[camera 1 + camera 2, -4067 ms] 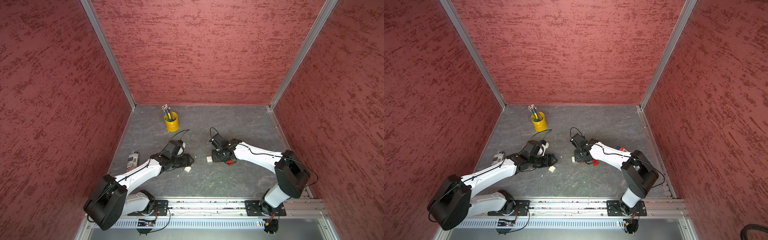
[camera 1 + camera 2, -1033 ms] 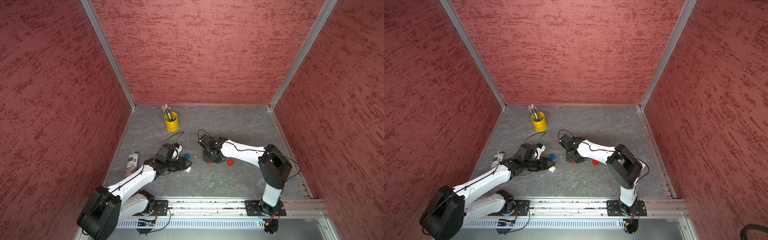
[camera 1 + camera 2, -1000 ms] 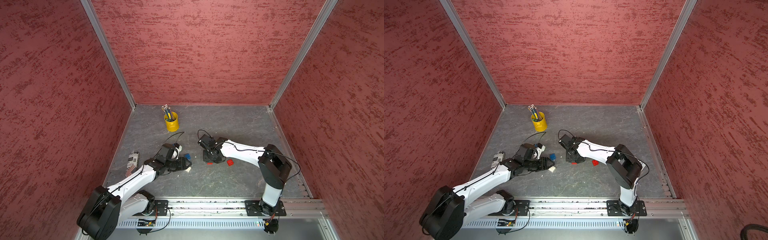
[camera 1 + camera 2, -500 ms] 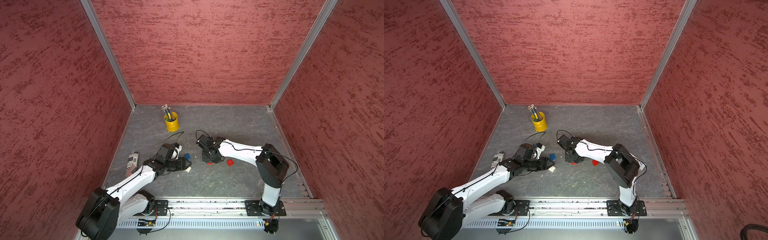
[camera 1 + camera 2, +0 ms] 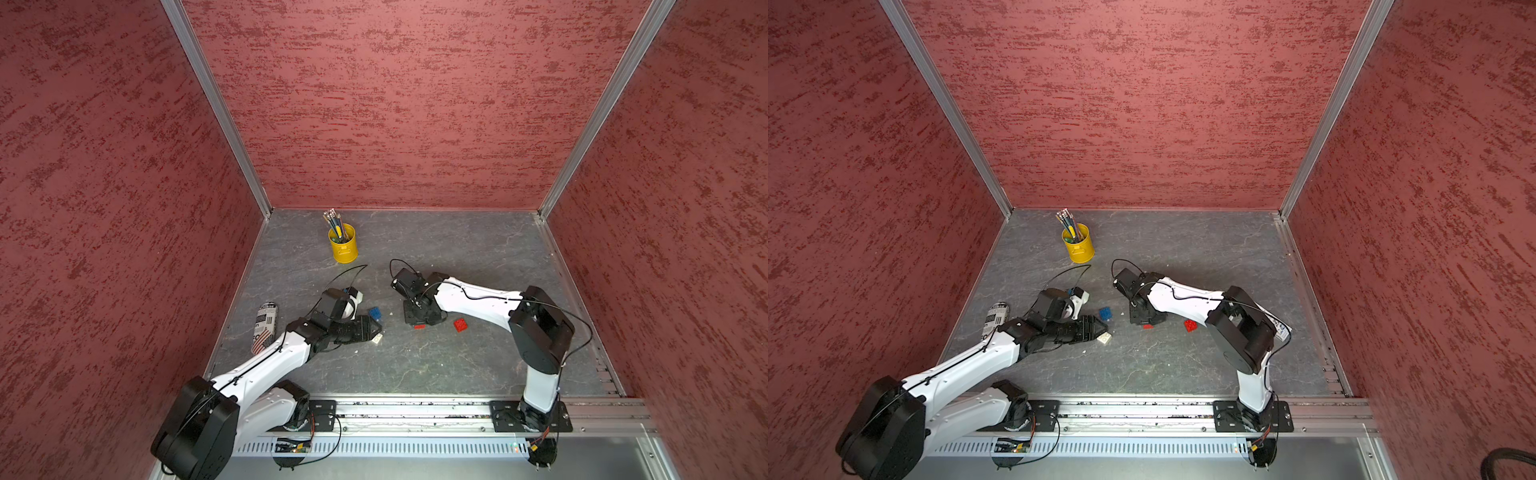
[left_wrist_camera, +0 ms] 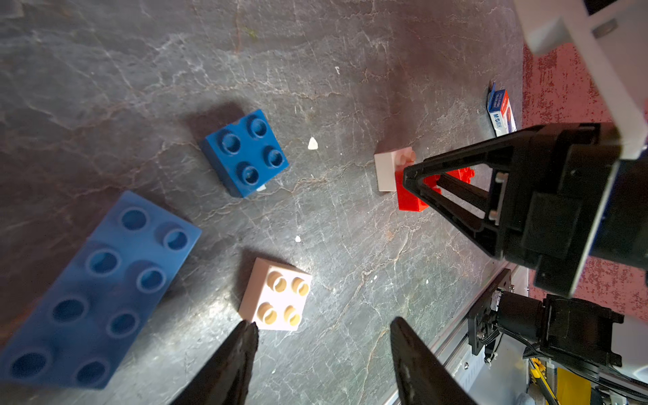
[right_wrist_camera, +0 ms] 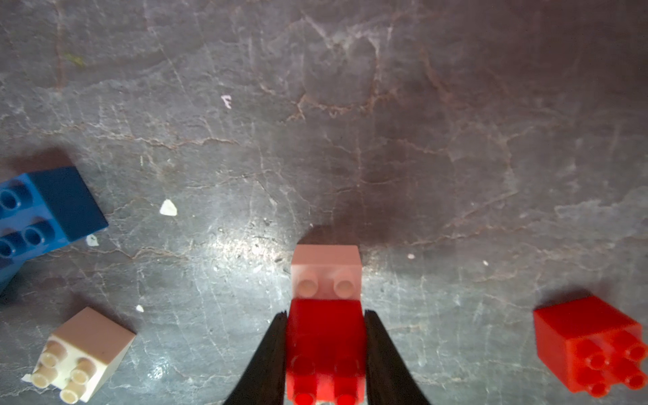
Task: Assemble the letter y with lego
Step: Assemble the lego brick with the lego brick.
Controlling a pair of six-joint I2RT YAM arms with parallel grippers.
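We find both top views bright and evenly lit, sharp from the red walls (image 5: pixel 395 104) down to the grey counter (image 5: pixel 457 249). The wide lens splays the walls outward, and a pale strip of glare runs along the counter's near edge. In the left wrist view the long blue brick (image 6: pixel 94 291) is blurred, while the small blue brick (image 6: pixel 245 152) is crisp and throws a dark shadow. In the right wrist view glare whitens the counter beside the soft-focused white brick (image 7: pixel 326 270), the red brick (image 7: pixel 326 350) is blurred, and the corners darken.
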